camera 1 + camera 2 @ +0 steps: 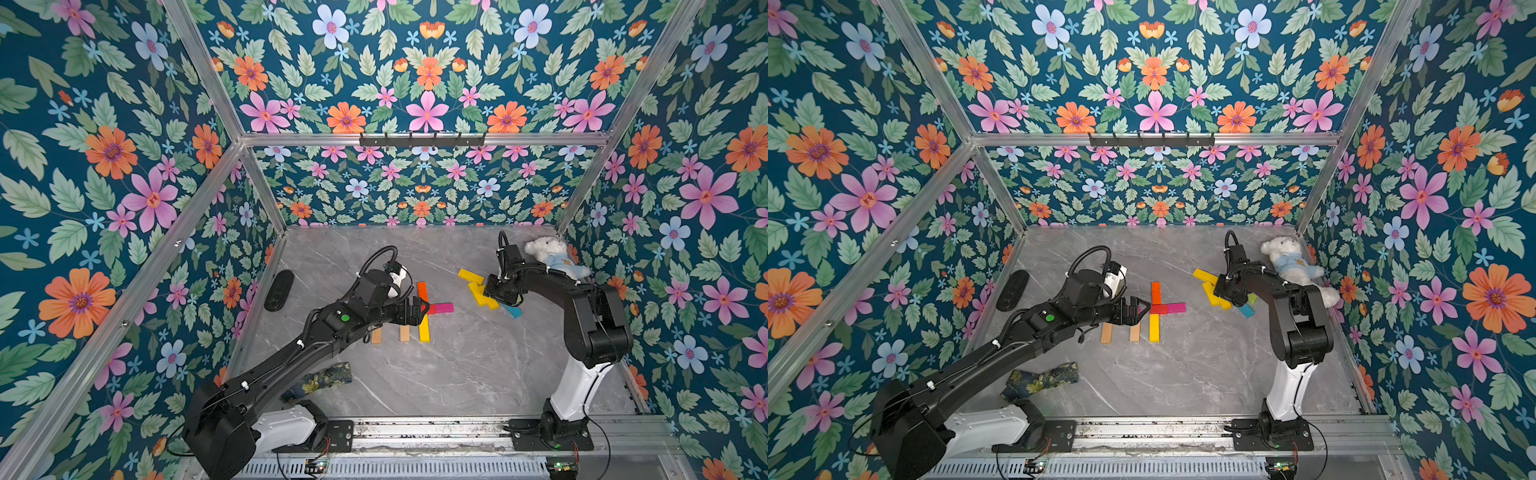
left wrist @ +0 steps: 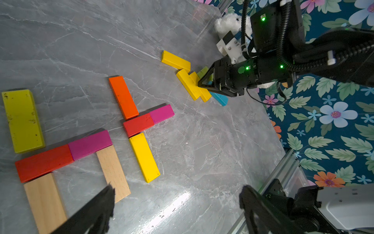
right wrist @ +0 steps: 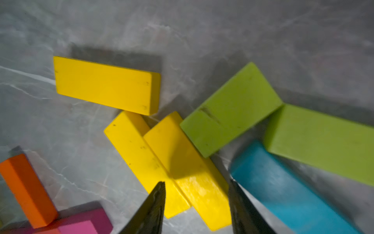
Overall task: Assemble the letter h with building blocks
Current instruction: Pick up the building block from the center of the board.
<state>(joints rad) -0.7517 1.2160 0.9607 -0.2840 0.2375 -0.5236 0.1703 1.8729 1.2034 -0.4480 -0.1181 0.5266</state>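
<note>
Straddling yellow block (image 3: 188, 154), right hand (image 3: 196, 184)

Top views: bright, even, sharp. Left wrist view: glare streak on bench (image 2: 178, 202). Right wrist view: dim, blurred, heavy shadows

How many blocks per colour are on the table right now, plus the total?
yellow blocks: 4
green blocks: 3
red blocks: 2
pink blocks: 2
plain wood blocks: 2
orange block: 1
blue block: 1
Total: 15
</note>
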